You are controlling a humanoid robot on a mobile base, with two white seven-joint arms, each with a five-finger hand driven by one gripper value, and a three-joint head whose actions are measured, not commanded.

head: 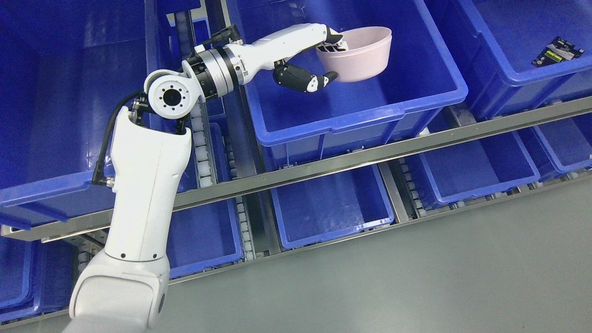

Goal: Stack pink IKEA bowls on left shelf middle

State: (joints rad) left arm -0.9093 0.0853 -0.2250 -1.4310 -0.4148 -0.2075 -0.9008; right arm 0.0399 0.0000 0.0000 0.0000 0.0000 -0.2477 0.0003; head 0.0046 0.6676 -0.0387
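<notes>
A pink bowl [363,54] is held tilted above the inside of the middle blue bin [356,118] on the upper shelf. My left hand [330,58] is partly closed on the bowl's left rim: the fingers reach inside the rim and the black-and-white thumb [307,79] presses the outer wall from below. The left arm [148,185] comes up from the lower left and bends right over the bin's edge. I see only one bowl.
A large blue bin [69,92] stands to the left and another [522,41] to the right, holding a small black item [557,52]. A steel shelf rail [370,155] runs across. Lower blue bins [333,208] sit beneath. Grey floor [416,277] lies in front.
</notes>
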